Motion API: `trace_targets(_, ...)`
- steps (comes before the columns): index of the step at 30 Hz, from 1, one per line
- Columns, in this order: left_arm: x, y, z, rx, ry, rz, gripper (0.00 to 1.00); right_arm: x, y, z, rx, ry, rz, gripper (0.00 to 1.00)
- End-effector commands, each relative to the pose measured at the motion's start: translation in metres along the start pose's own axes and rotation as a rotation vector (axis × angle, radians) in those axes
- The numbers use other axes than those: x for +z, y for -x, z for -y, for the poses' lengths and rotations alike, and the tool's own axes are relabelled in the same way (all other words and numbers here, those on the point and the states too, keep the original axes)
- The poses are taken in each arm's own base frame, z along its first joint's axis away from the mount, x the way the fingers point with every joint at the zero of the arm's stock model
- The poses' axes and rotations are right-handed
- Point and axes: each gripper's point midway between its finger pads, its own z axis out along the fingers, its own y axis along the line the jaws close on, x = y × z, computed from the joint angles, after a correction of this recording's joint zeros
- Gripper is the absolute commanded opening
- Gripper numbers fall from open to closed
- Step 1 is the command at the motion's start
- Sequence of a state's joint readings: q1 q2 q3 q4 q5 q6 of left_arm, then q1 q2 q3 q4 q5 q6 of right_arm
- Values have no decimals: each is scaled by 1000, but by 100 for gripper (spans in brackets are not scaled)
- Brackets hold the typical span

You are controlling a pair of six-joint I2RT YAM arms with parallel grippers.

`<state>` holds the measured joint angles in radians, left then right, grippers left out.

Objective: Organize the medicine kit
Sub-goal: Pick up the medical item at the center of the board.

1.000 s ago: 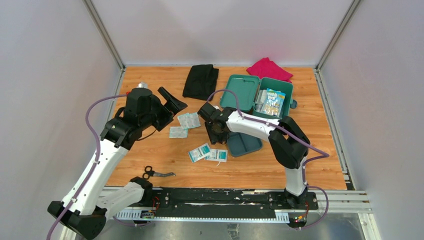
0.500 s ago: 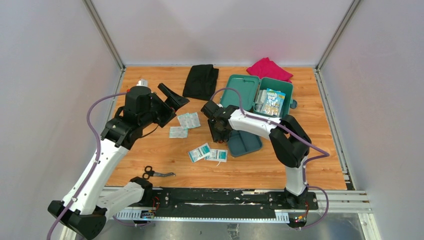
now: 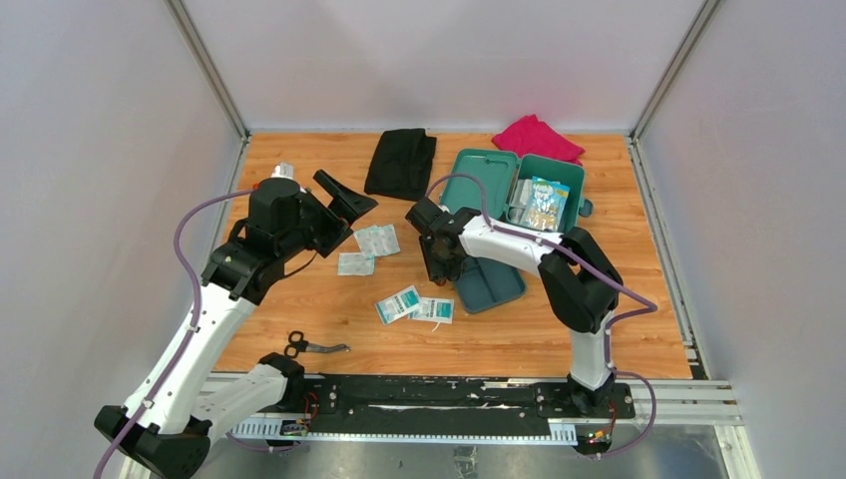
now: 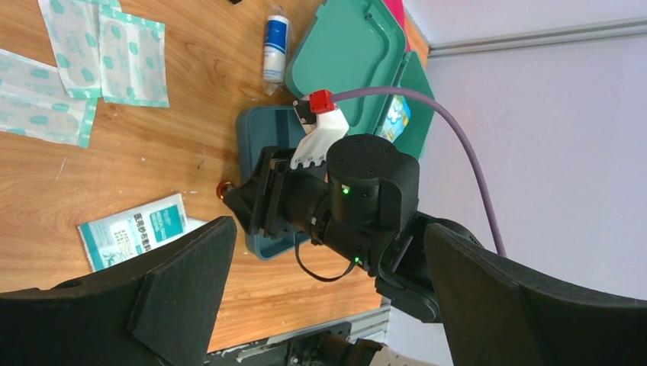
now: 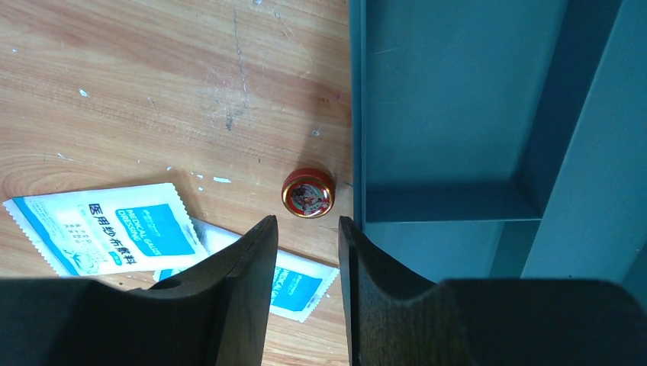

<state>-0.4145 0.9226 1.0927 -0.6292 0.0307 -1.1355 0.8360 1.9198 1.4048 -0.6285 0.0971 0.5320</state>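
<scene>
The wood-grain table (image 3: 638,299) carries the medicine kit (image 3: 481,185), a teal plastic box with rounded corners. It stands open at the far right, near the right gripper (image 5: 307,229). Its flat, smooth three-compartment tray (image 5: 450,99) lies just right of that gripper, whose jaws stand narrowly apart, holding nothing. The left gripper (image 3: 346,200) is spread wide and empty. A round red tin (image 5: 307,192) lies beside the tray's edge.
</scene>
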Motion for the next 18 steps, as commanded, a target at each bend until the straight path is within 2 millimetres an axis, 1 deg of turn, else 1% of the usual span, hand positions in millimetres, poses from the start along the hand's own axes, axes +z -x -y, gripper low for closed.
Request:
trace_targets(1,-5,3,8,-18,-30,12,100,6,-6,17,17,-49,-33,40)
trace_targets(4,-4,2,8,-12,-30,5,100,8,-8,18,18,-54,-40,40)
trace_targets(9,-5,6,-15,23,51,45,100,13,-11,18,19,-46,-56,40)
trace_targets(11,-8,10,-20,32,65,71,100,15,-12,19,20,-44,-62,41)
trace_targets(18,-11,13,-25,56,72,98,100,24,-16,20,32,-12,-80,42)
